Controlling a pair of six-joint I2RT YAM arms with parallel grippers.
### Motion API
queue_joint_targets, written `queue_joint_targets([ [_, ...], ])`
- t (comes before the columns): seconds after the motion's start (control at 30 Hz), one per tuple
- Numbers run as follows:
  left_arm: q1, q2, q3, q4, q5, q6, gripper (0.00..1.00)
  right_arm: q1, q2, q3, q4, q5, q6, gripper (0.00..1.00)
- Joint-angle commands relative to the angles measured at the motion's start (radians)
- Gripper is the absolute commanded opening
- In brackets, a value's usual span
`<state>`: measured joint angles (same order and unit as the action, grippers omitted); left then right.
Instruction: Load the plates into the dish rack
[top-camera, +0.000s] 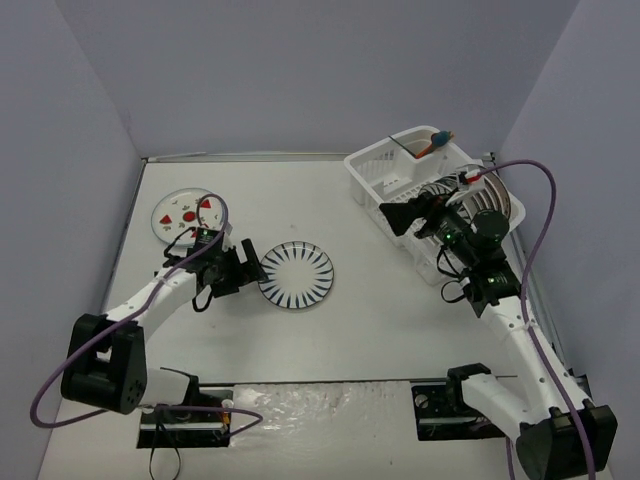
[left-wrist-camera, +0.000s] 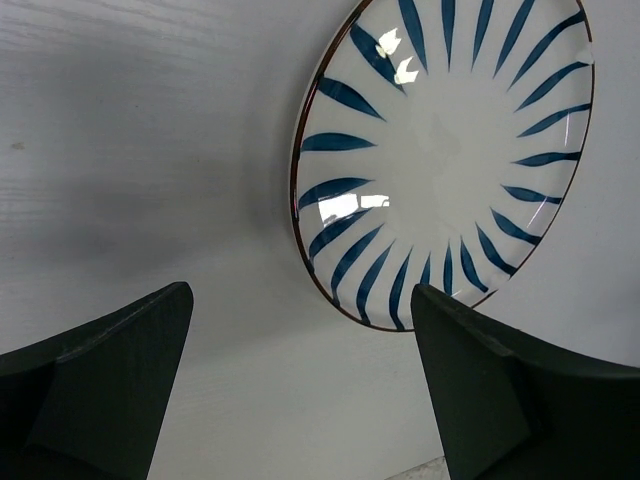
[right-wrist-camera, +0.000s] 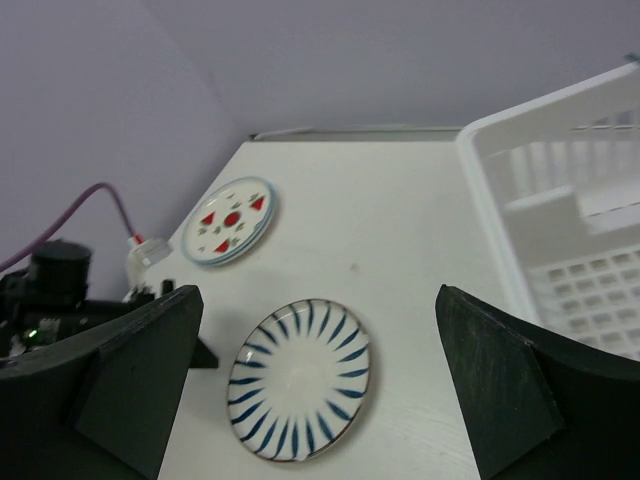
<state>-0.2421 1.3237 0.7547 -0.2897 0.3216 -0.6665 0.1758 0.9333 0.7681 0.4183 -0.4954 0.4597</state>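
Striped plate (top-camera: 296, 275): lies flat near the middle of the worktop (top-camera: 380, 320). It is white with dark blue radial stripes and a thin dark rim, and nothing touches it.
Red-marked plate (top-camera: 183, 214): lies flat at the far-left part of the worktop, well apart from the striped plate. In the top view a purple cable (top-camera: 224, 215) loops across its right edge.
Racked plates (top-camera: 497, 205): stand on edge in the right part of the dish rack, partly hidden by the right arm. Their number cannot be told.
Dish rack (top-camera: 362, 172): white and slotted, set at an angle in the far-right corner of the worktop. Its utensil cup (top-camera: 412, 138) is at the far end, with something orange and blue in it.
Left gripper (top-camera: 243, 272): released, with jaws wide and empty. It is low over the worktop, just beside the striped plate's left rim. In its wrist view the plate lies ahead, toward the right finger.
Right gripper (top-camera: 405, 215): released, spread wide and holding nothing. It is above the rack's near-left wall and faces the worktop's middle. Its wrist view shows both loose plates between the fingers.
Surround: pale purple walls.
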Motion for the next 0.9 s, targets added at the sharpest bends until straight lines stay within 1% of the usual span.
queue_joint_targets([
  [0.0,-0.012,0.038,0.019,0.148,0.047,-0.071,0.82,0.155,-0.025,-0.054,0.2,-0.019,0.057,1.0],
  [0.07,-0.016,0.041,0.003,0.171,0.042,-0.084,0.79,0.206,-0.026,-0.089,0.226,0.014,0.065,1.0],
  [0.13,-0.017,0.054,-0.011,0.184,0.03,-0.091,0.73,0.248,-0.006,-0.123,0.267,0.042,0.094,1.0],
  [0.27,-0.019,0.086,-0.032,0.208,0.027,-0.112,0.66,0.349,0.032,-0.184,0.327,0.068,0.133,1.0],
  [0.33,-0.025,0.094,-0.045,0.23,0.026,-0.12,0.62,0.39,0.042,-0.219,0.374,0.095,0.163,1.0],
  [0.5,-0.036,0.129,-0.064,0.268,0.025,-0.136,0.55,0.464,0.058,-0.262,0.416,0.157,0.174,1.0],
  [0.67,-0.043,0.16,-0.066,0.311,0.044,-0.146,0.54,0.495,0.073,-0.288,0.433,0.186,0.175,1.0],
  [0.87,-0.053,0.185,-0.064,0.318,0.023,-0.162,0.45,0.509,0.081,-0.311,0.438,0.227,0.18,1.0],
])
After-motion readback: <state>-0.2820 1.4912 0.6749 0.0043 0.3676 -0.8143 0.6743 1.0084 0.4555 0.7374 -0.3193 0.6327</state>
